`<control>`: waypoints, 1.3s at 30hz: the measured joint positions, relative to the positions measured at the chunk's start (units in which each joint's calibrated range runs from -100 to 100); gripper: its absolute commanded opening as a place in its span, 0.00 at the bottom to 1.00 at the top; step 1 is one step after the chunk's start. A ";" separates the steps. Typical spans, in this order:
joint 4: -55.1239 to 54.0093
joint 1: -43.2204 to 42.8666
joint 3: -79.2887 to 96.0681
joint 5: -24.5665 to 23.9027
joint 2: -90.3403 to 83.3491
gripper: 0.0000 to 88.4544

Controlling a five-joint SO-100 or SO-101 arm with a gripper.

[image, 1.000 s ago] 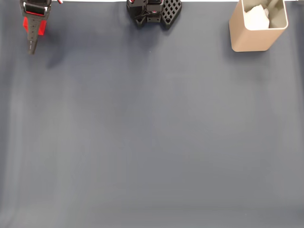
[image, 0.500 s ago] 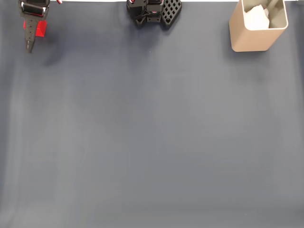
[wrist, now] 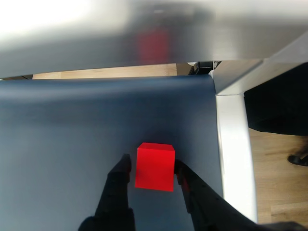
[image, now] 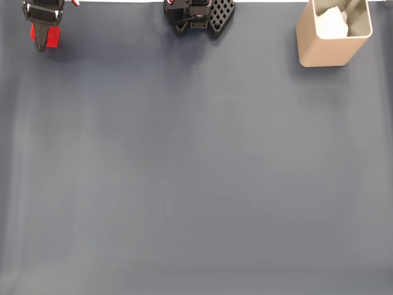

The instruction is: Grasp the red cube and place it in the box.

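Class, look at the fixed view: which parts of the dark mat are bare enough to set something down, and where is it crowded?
Bare: the whole mat below the top row, plus the stretches between tool and black base, and between base and beige box. Crowded: the top left corner, where the tool straddles the red cube, and the top right corner around the box.

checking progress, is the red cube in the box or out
Out. The red cube sits between the gripper fingers at the mat's far left in the fixed view; the box stands far right.

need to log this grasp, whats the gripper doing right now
Gripper: the jaws are open around the red cube, one finger on each side of it, at the mat's far left corner in the fixed view.
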 measured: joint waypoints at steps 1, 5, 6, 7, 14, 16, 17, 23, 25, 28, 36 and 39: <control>0.00 0.00 -0.09 0.00 0.00 0.17; 0.41 0.00 -0.46 0.34 -0.09 0.12; 0.41 0.00 -0.55 0.39 -0.09 0.10; 0.41 0.00 -0.55 0.49 -0.09 0.09; 0.89 -0.30 -0.64 0.78 -0.09 0.02; 1.06 -0.38 -0.64 0.88 -0.09 0.01; 1.22 -0.45 -0.64 0.88 -0.09 0.01; 2.27 -0.90 -0.64 0.88 -0.09 0.00; 2.27 -1.05 -0.64 0.88 -0.09 0.00; 2.27 -1.35 -0.64 0.88 -0.09 0.00; 6.01 -2.78 -3.55 0.88 -0.18 0.00; 7.80 -3.98 -4.55 0.88 -0.98 0.00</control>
